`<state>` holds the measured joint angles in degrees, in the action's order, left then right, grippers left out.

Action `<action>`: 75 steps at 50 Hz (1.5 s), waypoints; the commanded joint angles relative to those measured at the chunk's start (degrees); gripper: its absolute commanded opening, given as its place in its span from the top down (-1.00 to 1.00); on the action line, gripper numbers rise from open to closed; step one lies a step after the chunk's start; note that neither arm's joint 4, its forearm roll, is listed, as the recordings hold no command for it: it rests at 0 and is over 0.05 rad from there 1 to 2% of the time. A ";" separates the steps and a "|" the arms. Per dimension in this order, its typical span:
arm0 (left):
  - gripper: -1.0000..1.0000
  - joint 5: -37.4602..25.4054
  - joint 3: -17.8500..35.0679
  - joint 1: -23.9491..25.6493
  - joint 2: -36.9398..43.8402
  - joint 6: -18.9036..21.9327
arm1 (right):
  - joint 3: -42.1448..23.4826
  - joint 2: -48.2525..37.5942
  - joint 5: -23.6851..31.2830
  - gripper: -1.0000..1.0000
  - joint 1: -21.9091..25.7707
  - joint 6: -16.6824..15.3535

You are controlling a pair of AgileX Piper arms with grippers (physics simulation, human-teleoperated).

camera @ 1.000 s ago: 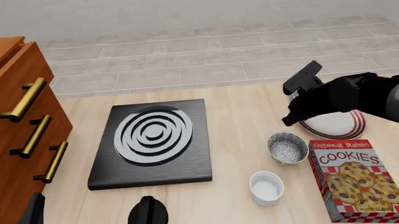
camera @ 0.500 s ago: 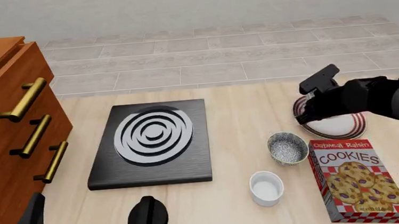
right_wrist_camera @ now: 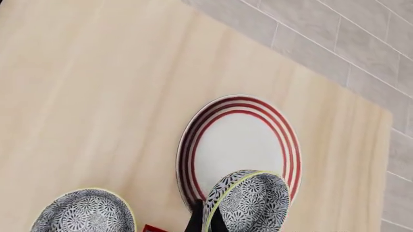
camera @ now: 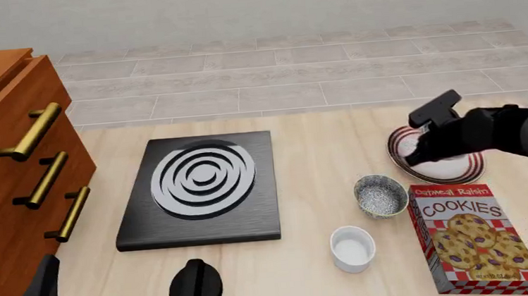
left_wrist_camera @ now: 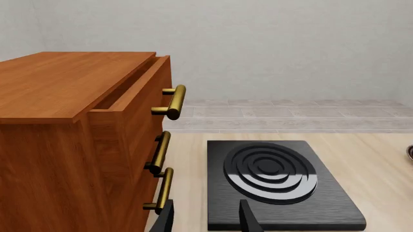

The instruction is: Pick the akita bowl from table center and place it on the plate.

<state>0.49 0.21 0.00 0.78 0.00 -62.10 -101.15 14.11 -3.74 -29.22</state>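
Akita bowl (right_wrist_camera: 248, 200) hangs tilted over the plate (right_wrist_camera: 239, 140), near the worktop's (camera: 321, 150) right edge, its rim gripped in the right gripper (right_wrist_camera: 205, 221), whose jaws are closed on it. A look-alike bowl (camera: 380, 195) sits beside the cookie box (camera: 474, 237). Since a second ago the right arm has moved rightward, over the plate. The left gripper (left_wrist_camera: 205, 217), jaws apart and holding nothing, waits near the worktop's front left corner beside the drawers (left_wrist_camera: 77, 140).
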 commanded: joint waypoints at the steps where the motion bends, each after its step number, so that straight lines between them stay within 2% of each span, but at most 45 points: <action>1: -1.00 0.00 0.00 0.01 -0.02 0.00 | 0.06 -0.89 -1.18 1.00 -2.15 -0.98; 8: -1.00 0.02 0.00 -0.01 0.07 -0.01 | -0.82 -4.49 -3.57 1.00 -2.87 -1.30; 16: -1.00 -0.01 0.00 0.02 -0.03 0.00 | -2.06 -4.38 -2.55 1.00 -3.74 -0.22; 24: -1.00 0.00 0.00 0.01 0.01 0.00 | -2.90 -5.86 -3.56 1.00 -4.18 -0.51; 44: -1.00 0.01 0.00 0.01 0.02 -0.01 | -7.12 -7.08 0.02 1.00 -6.15 -1.73; 61: -1.00 0.01 0.00 0.00 0.03 0.00 | -11.69 -12.35 1.60 1.00 -5.88 -0.85; 75: -1.00 0.00 0.00 0.00 0.00 0.00 | -10.34 -14.16 -0.15 1.00 -5.37 -0.79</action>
<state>0.49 0.21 0.00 0.77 0.00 -72.40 -114.18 14.77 -9.32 -30.28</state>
